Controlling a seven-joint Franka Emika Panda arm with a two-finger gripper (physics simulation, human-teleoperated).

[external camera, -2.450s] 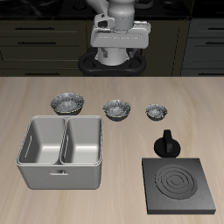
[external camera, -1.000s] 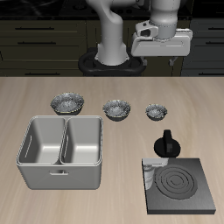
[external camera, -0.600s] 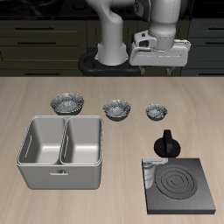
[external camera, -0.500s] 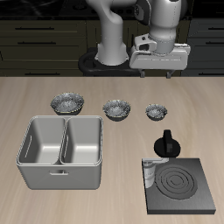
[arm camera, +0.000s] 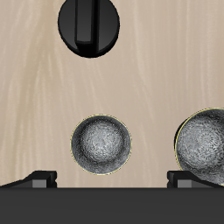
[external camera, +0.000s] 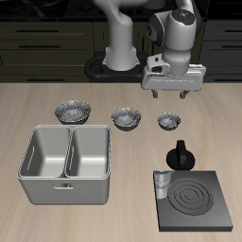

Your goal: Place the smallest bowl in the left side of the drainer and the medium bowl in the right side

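the tool (external camera: 171,94) hangs above the smallest bowl (external camera: 168,120), its fingers spread wide, with open air between them and the bowl. bare worktop (external camera: 142,156) rings that bowl on every side; the medium bowl (external camera: 127,117) sits near it in the same row, apart from it. nearer the front edge a black knob (external camera: 181,156) stands by the black stove plate (external camera: 195,199). both drainer (external camera: 68,163) compartments gape open from above, walled by a middle divider.
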